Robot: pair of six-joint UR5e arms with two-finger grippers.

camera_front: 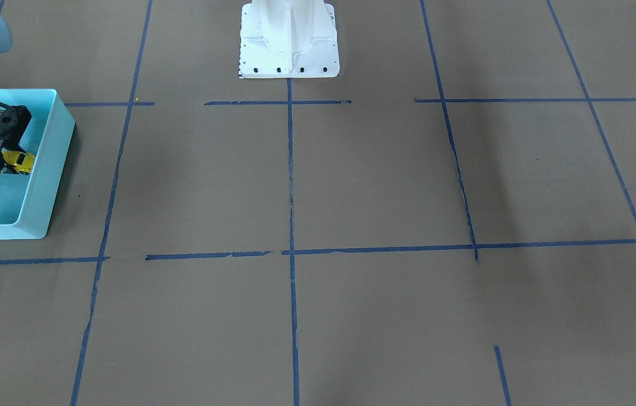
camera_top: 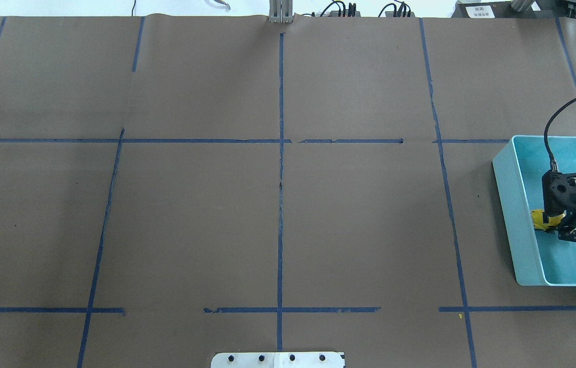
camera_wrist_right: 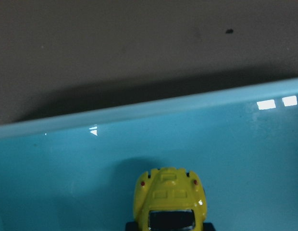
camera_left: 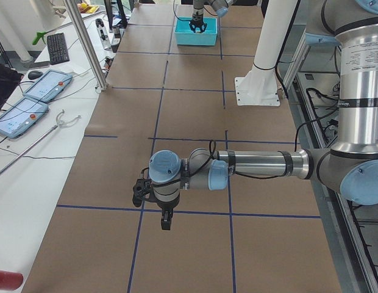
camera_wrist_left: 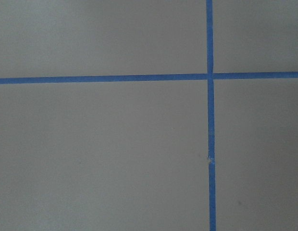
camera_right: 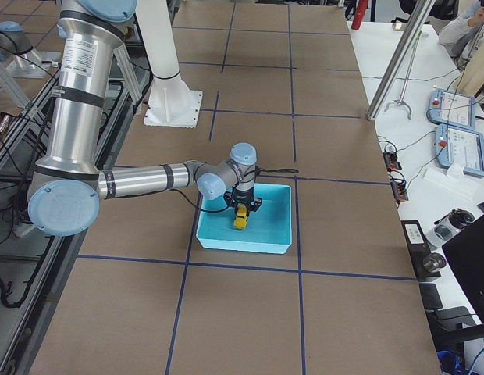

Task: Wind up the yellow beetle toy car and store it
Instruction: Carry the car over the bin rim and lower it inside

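Brown paper (camera_top: 190,214), gridded with blue tape (camera_top: 280,204), is spread over the whole table, and a turquoise bin (camera_front: 49,169) is set at the end on the robot's right. Well apart from it, the left gripper (camera_left: 166,220) is hung over a tape line; whether its fingers are apart or together cannot be told. The right gripper (camera_top: 558,221) is lowered inside the bin and appears to be clamped on the yellow beetle toy car (camera_wrist_right: 169,199), though the pads themselves are hidden in every view. The car is placed directly beneath that gripper, within the bin's walls, with its long axis pointed at the wall that faces the table's middle. Whether its wheels touch the floor cannot be told. Storing is judged to need only a short drop and a release by the right arm.
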